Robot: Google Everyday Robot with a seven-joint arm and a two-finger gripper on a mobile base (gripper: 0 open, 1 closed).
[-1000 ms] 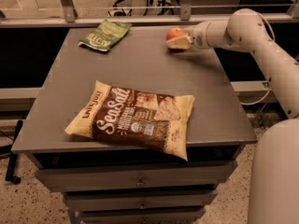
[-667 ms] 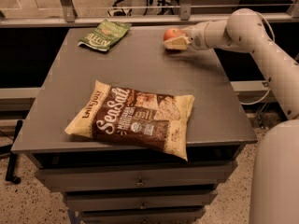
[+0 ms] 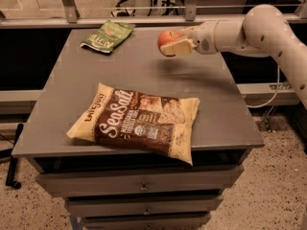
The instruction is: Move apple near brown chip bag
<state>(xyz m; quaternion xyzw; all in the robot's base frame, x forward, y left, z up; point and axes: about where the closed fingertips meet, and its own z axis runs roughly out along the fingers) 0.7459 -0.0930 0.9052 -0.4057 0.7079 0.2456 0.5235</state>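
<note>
A grey desk (image 3: 225, 123) with a stack of drawers (image 3: 144, 182) stands on a speckled floor (image 3: 271, 198), a metal rail (image 3: 144, 20) running behind it. A small green bag (image 3: 107, 36) lies flat at the desk's far left corner, well apart from the claw (image 3: 169, 44) above the far right side.

The gripper (image 3: 172, 46), smooth cream plastic, holds the glossy apple (image 3: 166, 36) above the far side of the matt grey desk (image 3: 218, 104). The brown chip bag (image 3: 136, 121) is crinkled, faintly shiny film.
</note>
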